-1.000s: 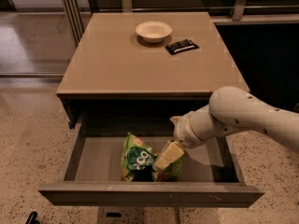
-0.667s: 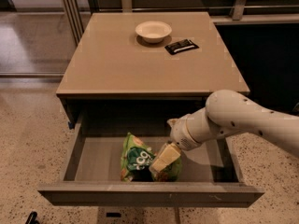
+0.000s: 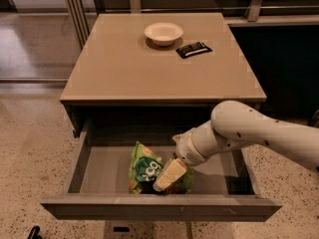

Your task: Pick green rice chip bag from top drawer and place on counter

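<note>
In the camera view, the gripper (image 3: pixel 164 179) is down inside the open top drawer (image 3: pixel 159 208), its pale cream end lying slantwise across the right half of the green rice chip bag (image 3: pixel 143 169) and touching it. Whether it is clenched on the bag or merely resting against it cannot be told from this angle. The arm (image 3: pixel 249 131) comes in from the right edge as a thick, smooth white tube. It bends at a rounded elbow above the drawer's right side and slopes down and to the left through a ringed wrist to the gripper. The bag is in the front middle of the drawer, just behind the front panel. It is crinkled and glossy, light green with a darker band and white lettering, and its upper corner tips toward the back. The drawer is wide and shallow, grey-brown, with low sides, a flat matte bottom and a plain front panel, and it is pulled well out from under the counter tabletop (image 3: pixel 149 73). That tabletop is square, tan-grey and smooth. Toward its far edge it carries a shallow round cream bowl (image 3: pixel 163 33) and, just to the bowl's right, a small flat black packet (image 3: pixel 193 49). The floor (image 3: pixel 30 148) around the cabinet is pale and speckled.
</note>
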You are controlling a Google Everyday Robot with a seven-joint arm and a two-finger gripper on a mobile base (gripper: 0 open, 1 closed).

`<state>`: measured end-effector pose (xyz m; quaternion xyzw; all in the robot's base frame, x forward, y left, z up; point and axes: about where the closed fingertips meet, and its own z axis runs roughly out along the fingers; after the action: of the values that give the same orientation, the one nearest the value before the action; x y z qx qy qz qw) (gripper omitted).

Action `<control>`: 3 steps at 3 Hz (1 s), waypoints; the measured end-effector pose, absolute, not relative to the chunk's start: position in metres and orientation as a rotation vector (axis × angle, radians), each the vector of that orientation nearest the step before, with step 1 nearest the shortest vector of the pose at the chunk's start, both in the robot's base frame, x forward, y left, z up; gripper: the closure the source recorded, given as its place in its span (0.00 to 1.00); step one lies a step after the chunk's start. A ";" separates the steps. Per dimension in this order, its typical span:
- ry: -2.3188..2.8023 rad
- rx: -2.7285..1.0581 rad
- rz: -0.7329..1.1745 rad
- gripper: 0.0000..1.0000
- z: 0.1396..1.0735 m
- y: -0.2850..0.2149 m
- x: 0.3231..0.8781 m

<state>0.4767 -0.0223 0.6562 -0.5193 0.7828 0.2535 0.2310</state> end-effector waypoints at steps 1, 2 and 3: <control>2.176 -1.433 0.700 0.13 0.641 -0.020 0.472; 2.177 -1.433 0.700 0.44 0.641 -0.020 0.472; 2.177 -1.434 0.700 0.75 0.641 -0.020 0.472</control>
<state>0.4717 -0.0196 0.6412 -0.5183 0.7869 0.2530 0.2197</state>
